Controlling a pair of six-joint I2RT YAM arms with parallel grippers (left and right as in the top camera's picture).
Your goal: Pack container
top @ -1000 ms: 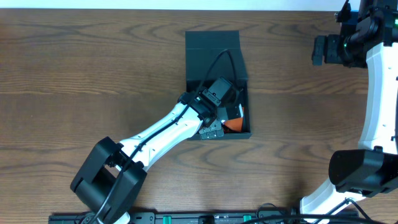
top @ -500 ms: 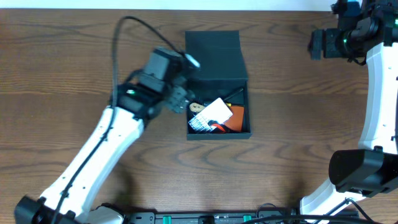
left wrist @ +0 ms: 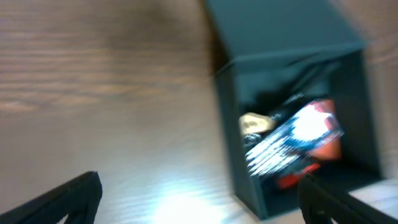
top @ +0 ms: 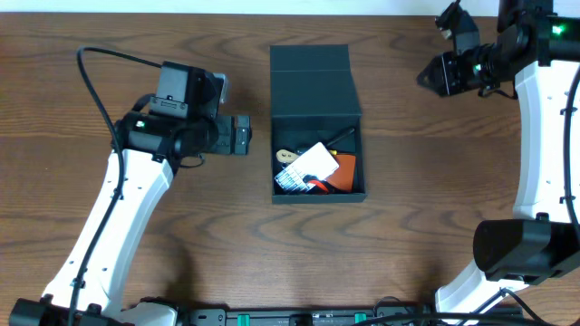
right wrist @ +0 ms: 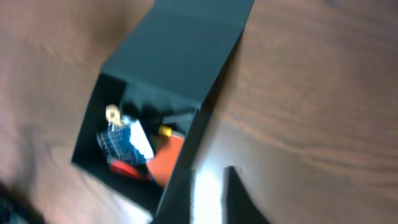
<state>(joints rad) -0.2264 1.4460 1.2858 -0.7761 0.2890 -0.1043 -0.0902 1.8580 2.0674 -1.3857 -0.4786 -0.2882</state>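
The dark teal container [top: 311, 80] sits mid-table with its flap lid laid back. Inside lie a blue-and-white ribbed bit case [top: 302, 169], an orange item [top: 345, 172] and a small tan piece [top: 285, 156]. My left gripper [top: 243, 135] hovers just left of the box, open and empty; in the left wrist view its fingers [left wrist: 69, 194] stand far apart, with the container [left wrist: 240, 163] ahead on the right. My right gripper [top: 428, 76] is at the back right, away from the box and shut on nothing. The right wrist view shows the container [right wrist: 181, 57] from above, blurred.
Bare brown wood table [top: 109, 36] surrounds the box on all sides. The right arm's white links [top: 544, 136] run along the right edge. A black rail [top: 290, 317] lies along the front edge.
My left gripper has come up out of the box and swung to its left, still open. My right gripper has shut and turned towards the box.
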